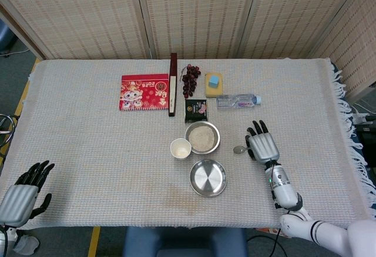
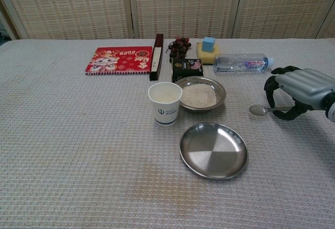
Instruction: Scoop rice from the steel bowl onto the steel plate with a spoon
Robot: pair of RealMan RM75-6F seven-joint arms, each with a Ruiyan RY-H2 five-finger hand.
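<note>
The steel bowl [image 1: 217, 140] [image 2: 222, 94] holds white rice and sits at mid-table. Just in front of it lies the steel plate [image 1: 208, 178] [image 2: 213, 150], with nothing on it. To the right of the bowl, my right hand [image 1: 262, 146] [image 2: 301, 90] grips the handle of the spoon [image 1: 238, 149] [image 2: 258, 109]. The spoon's bowl points left toward the steel bowl and sits a little above the cloth. My left hand [image 1: 23, 189] hovers above the table's near left corner with fingers apart, holding nothing.
A white paper cup [image 1: 180, 149] [image 2: 165, 103] stands to the left of the bowl, close to it. Behind the bowl are a black packet [image 1: 196, 110], a water bottle [image 1: 238, 100], a yellow sponge [image 1: 214, 84], grapes [image 1: 190, 79], a dark long box [image 1: 173, 84] and a red calendar [image 1: 144, 92].
</note>
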